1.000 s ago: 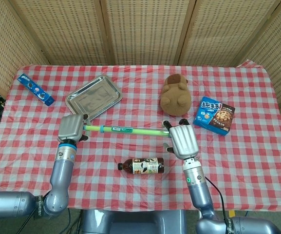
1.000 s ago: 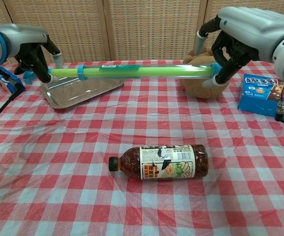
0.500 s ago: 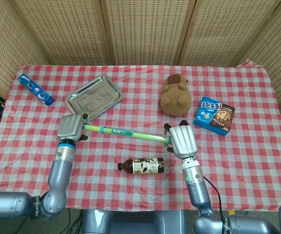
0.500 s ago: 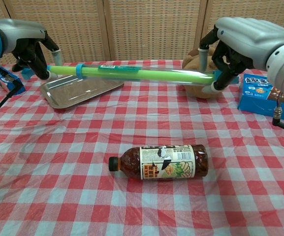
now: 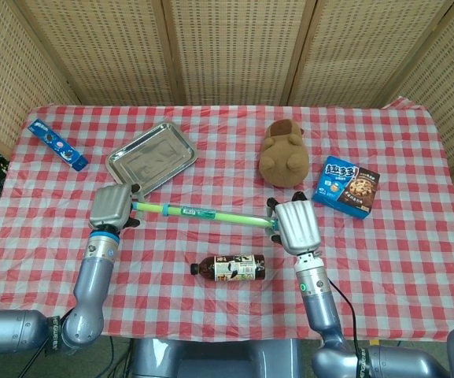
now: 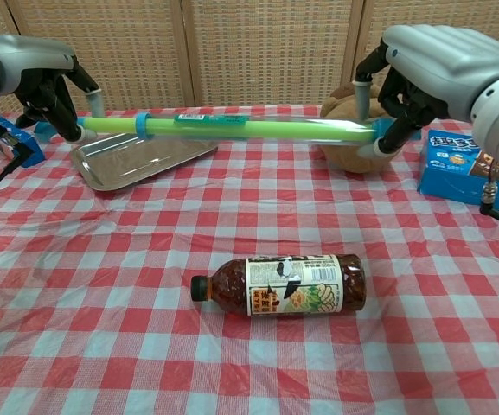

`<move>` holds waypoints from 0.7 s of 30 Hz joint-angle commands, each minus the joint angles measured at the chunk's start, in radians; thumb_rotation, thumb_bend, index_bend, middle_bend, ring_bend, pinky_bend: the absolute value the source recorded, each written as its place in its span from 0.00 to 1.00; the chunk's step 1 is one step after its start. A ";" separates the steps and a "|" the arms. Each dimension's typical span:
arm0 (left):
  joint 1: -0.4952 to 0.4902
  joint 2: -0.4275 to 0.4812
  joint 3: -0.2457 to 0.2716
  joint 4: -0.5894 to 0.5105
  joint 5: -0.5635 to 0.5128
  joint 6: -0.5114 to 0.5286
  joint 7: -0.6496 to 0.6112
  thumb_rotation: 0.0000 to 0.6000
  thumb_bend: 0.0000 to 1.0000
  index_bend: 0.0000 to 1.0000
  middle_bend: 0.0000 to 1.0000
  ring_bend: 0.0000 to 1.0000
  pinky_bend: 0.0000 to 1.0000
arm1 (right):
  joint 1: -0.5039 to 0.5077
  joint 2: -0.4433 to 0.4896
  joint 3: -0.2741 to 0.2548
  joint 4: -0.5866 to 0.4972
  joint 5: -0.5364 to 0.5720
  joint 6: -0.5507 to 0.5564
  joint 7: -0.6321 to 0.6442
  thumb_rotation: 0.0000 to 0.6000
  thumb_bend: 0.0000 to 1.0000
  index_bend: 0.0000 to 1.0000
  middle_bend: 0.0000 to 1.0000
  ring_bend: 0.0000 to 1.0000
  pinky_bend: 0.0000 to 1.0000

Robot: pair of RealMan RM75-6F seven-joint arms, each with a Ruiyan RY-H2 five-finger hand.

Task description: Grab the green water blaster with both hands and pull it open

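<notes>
While the green water blaster (image 6: 232, 128) hangs level above the checkered table (image 6: 102, 277), the left hand (image 5: 112, 206) grips its one end and the right hand (image 5: 294, 224) grips the other end, fingers curled around it. Below it, on the cloth, lies a brown drink bottle (image 6: 281, 284) on its side. Behind are a metal tray (image 5: 151, 154), a plush toy (image 5: 282, 154) and a blue snack box (image 5: 345, 187).
</notes>
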State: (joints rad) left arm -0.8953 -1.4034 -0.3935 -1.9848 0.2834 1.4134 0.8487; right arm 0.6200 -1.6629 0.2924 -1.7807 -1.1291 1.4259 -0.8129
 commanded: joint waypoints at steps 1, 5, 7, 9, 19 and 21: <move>0.003 0.006 0.003 0.002 0.000 -0.002 -0.005 1.00 0.61 0.85 0.92 0.87 0.76 | 0.000 0.001 0.001 0.004 -0.002 0.003 -0.001 1.00 0.40 0.70 0.99 0.95 0.45; 0.007 0.017 0.007 0.003 0.002 -0.009 -0.014 1.00 0.61 0.85 0.92 0.87 0.76 | -0.002 0.004 0.002 0.015 -0.001 0.008 -0.002 1.00 0.40 0.70 0.99 0.95 0.45; 0.009 0.022 0.009 0.003 0.003 -0.011 -0.017 1.00 0.61 0.85 0.92 0.87 0.76 | -0.004 0.006 0.001 0.021 0.001 0.009 -0.002 1.00 0.40 0.70 0.99 0.95 0.45; 0.012 0.031 0.013 0.001 0.006 -0.013 -0.020 1.00 0.61 0.85 0.92 0.87 0.76 | -0.008 0.009 0.000 0.033 0.005 0.010 0.002 1.00 0.40 0.70 0.99 0.95 0.45; 0.037 0.066 0.042 0.003 0.020 -0.028 -0.044 1.00 0.61 0.85 0.92 0.87 0.76 | -0.037 0.038 -0.008 0.082 0.020 0.016 0.040 1.00 0.40 0.70 0.99 0.95 0.45; 0.044 0.071 0.051 0.006 0.022 -0.032 -0.050 1.00 0.61 0.85 0.92 0.87 0.76 | -0.043 0.046 -0.009 0.086 0.019 0.019 0.046 1.00 0.40 0.70 0.99 0.95 0.45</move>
State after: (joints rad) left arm -0.8540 -1.3348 -0.3456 -1.9803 0.3039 1.3830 0.8009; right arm 0.5787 -1.6194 0.2840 -1.6961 -1.1097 1.4434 -0.7685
